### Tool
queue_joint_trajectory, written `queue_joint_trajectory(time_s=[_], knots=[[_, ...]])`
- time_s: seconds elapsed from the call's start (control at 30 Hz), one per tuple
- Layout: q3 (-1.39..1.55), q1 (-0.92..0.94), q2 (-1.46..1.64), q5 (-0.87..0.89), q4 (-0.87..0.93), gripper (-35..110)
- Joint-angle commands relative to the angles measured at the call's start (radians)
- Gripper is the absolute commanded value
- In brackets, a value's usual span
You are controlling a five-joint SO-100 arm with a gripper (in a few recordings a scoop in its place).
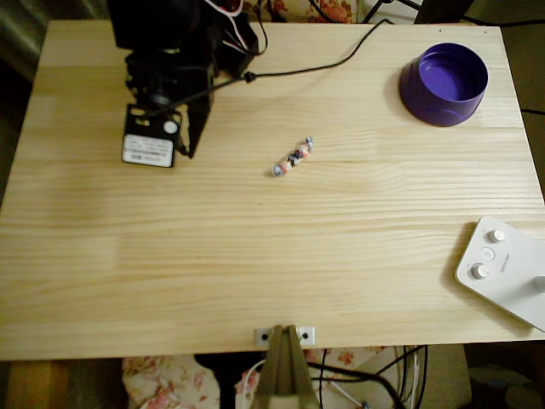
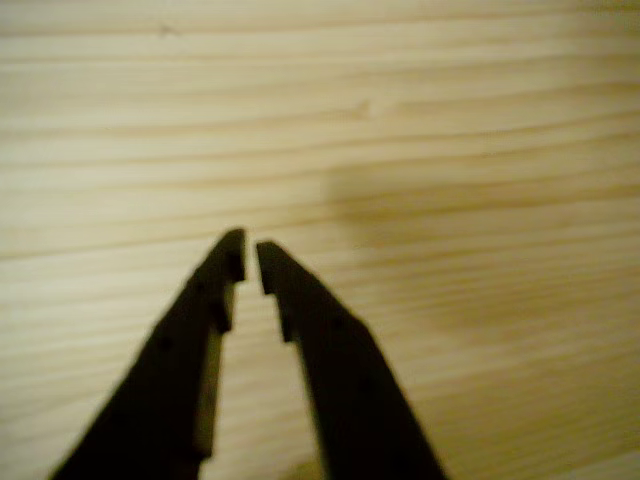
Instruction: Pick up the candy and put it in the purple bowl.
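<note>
Overhead view: the small pinkish wrapped candy (image 1: 293,157) is seen mid-table, well apart from the round purple plastic bowl (image 1: 444,83); the black gripper (image 2: 249,258) is nearly closed, empty.

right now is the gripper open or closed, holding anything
Gripper: nearly closed, only a thin gap between the fingertips, nothing held. The candy lies on the table, apart from it.
</note>
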Motion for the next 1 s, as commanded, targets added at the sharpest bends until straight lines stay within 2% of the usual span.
queue_joint_trajectory(time_s=[0.0,0.67,0.97], knots=[[-0.038,0.021,0.014,-0.012,-0.005,-1],[-0.12,0.028,0.014,0.0,0.083,-1],[-0.295,0.006,-0.156,0.008,0.08,-1]])
